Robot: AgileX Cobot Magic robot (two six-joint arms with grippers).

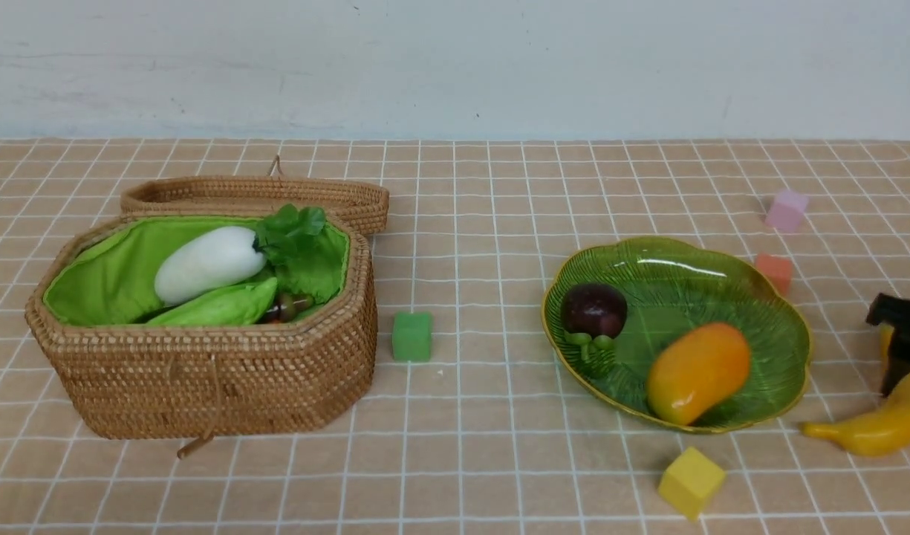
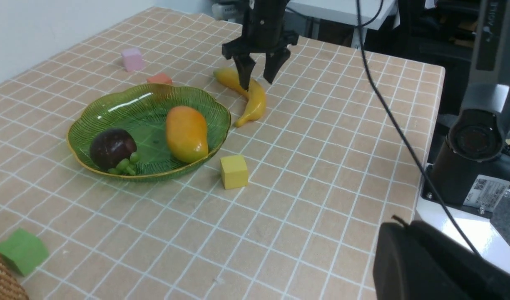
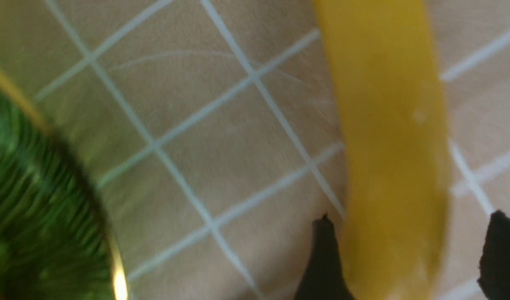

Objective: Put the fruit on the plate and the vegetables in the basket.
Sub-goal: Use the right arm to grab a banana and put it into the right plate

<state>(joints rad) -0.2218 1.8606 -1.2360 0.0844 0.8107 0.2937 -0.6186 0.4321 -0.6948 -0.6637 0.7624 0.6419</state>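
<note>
The basket (image 1: 202,371) stands open on the left; a white radish (image 1: 209,264), a light-green gourd (image 1: 221,306) and green leaves (image 1: 295,227) show inside it, other vegetables mostly hidden. The green plate (image 1: 677,260) holds the mangosteen (image 1: 593,309) and the mango (image 1: 698,370). The banana (image 1: 878,431) lies on the table right of the plate. My right gripper (image 2: 257,81) is open, its fingers straddling the banana (image 3: 388,104) without closing on it. My left gripper (image 2: 404,233) is shut and empty, held well back from the plate (image 2: 125,108).
The wicker lid (image 1: 254,195) lies open behind the basket. Foam cubes sit around: green (image 1: 411,336), yellow (image 1: 690,481), orange-red (image 1: 774,269), pink (image 1: 787,209). The table's edge (image 2: 429,125) runs well away from the banana, with the arm base (image 2: 475,158) beyond.
</note>
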